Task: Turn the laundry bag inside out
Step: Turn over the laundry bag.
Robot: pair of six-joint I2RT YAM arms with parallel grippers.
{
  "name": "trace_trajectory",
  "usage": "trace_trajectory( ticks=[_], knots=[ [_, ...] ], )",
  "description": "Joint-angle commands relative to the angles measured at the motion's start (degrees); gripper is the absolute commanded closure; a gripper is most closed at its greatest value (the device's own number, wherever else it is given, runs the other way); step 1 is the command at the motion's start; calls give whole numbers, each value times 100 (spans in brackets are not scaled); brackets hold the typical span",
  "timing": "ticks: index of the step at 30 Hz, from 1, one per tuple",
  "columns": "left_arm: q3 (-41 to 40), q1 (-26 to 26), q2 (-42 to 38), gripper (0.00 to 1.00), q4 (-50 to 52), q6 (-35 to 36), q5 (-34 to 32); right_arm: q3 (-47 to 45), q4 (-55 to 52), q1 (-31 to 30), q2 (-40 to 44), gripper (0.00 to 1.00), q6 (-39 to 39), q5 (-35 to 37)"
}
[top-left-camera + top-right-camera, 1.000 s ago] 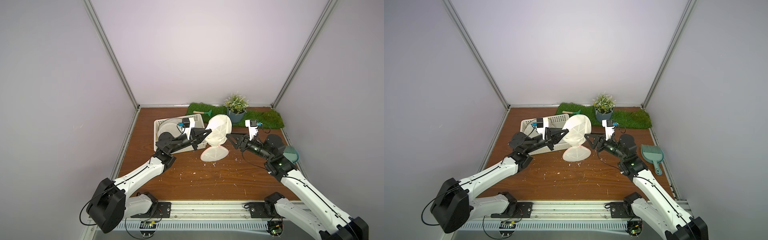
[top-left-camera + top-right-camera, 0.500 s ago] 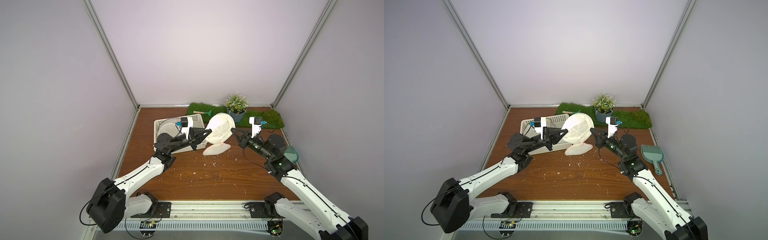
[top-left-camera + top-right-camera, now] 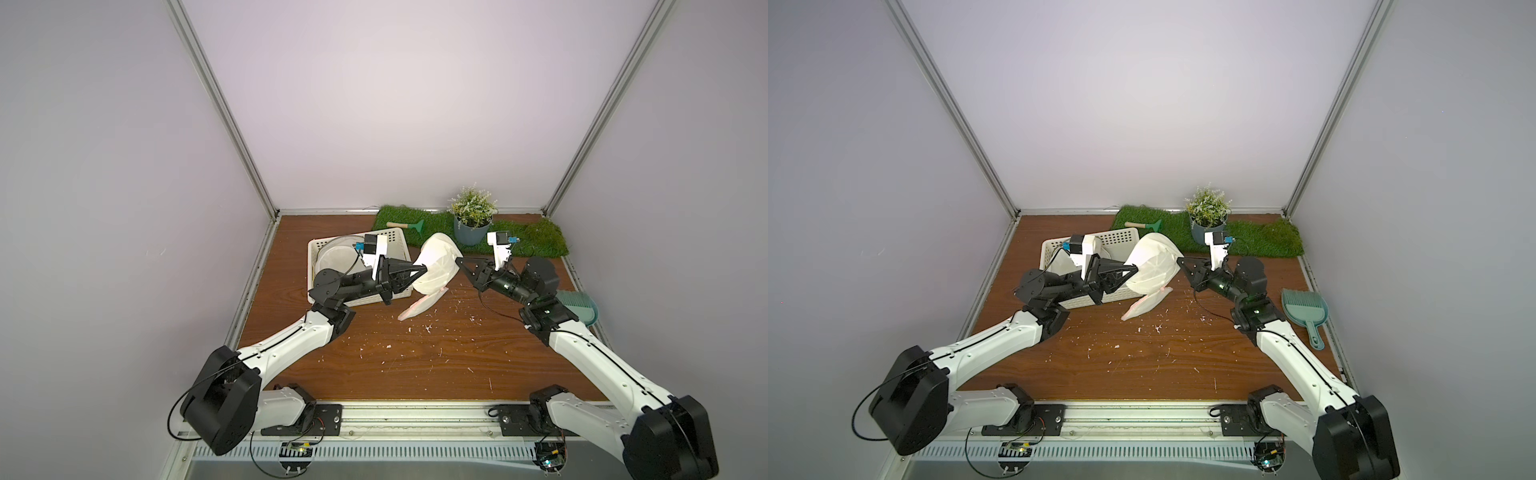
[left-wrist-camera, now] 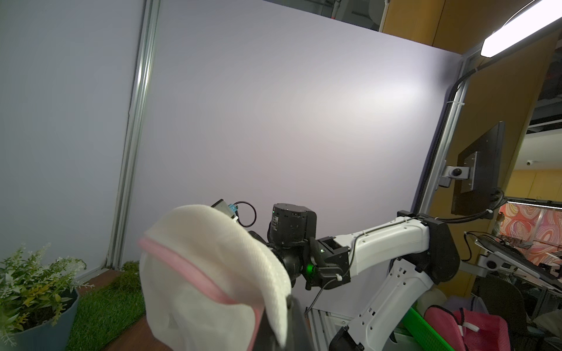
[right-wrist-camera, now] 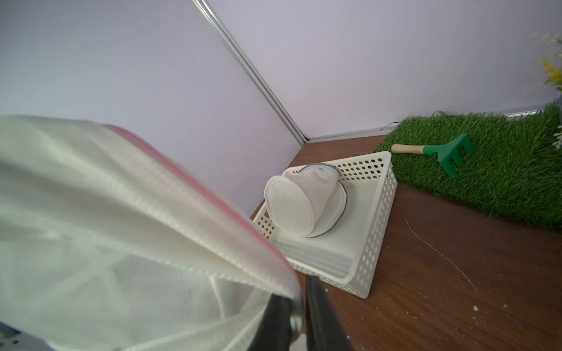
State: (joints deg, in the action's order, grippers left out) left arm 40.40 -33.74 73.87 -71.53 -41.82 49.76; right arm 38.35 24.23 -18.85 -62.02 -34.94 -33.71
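Since a second ago, the trailing lower fold of the laundry bag [image 3: 438, 262] has narrowed. One rim is clamped in the left gripper [image 3: 420, 271]. At the opposite rim the right gripper [image 3: 458, 260] has jaws narrowly apart, hold unclear. The basket [image 3: 395, 241] crowds the left side, and bare table [image 3: 415, 357] opens in front. The bag is white mesh, pink-edged, and hangs mid-table.

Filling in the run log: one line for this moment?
left gripper: shut on laundry bag | right gripper: at bag's edge, grip unclear
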Motion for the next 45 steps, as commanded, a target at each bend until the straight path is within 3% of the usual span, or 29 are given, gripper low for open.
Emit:
trace_trajectory(
  ticks=[1, 4, 8, 11, 17, 21, 25, 32, 37, 45],
  knots=[
    [-33, -55, 166, 100, -1934, -839, -123, -184, 449, 91, 93, 67, 35, -441],
    [-94, -2, 521, 100, -2446, -1293, -217, -108, 63, 97, 445, 47, 442, -194],
    [-90, 34, 596, 100, -1772, -1231, -409, 115, -1011, 105, 1037, 35, 1530, 755],
    [-21, 34, 448, 100, -825, -753, -403, 95, -1380, 101, 1461, 30, 2317, 1058],
    [25, 66, 157, 100, 792, 122, -434, 6, -1569, 99, 2075, 28, 3376, 774],
    [52, 138, 102, 100, 1412, 548, -415, 155, -1858, 97, 2086, 27, 3856, 625],
    [324, 154, -25, 100, 2692, 1364, -419, 304, -2355, 101, 1954, 27, 4326, 370],
    [432, 484, -293, 100, 3256, 1740, -305, -358, -2273, 101, 2006, 27, 3471, 1384],
    [484, 600, -395, 100, 3445, 1883, -245, -756, -2319, 101, 2167, 23, 3169, -124],
    [539, 735, -408, 100, 3839, 2200, 662, -6, -2072, 107, 2007, 30, 2768, 45]
  ],
)
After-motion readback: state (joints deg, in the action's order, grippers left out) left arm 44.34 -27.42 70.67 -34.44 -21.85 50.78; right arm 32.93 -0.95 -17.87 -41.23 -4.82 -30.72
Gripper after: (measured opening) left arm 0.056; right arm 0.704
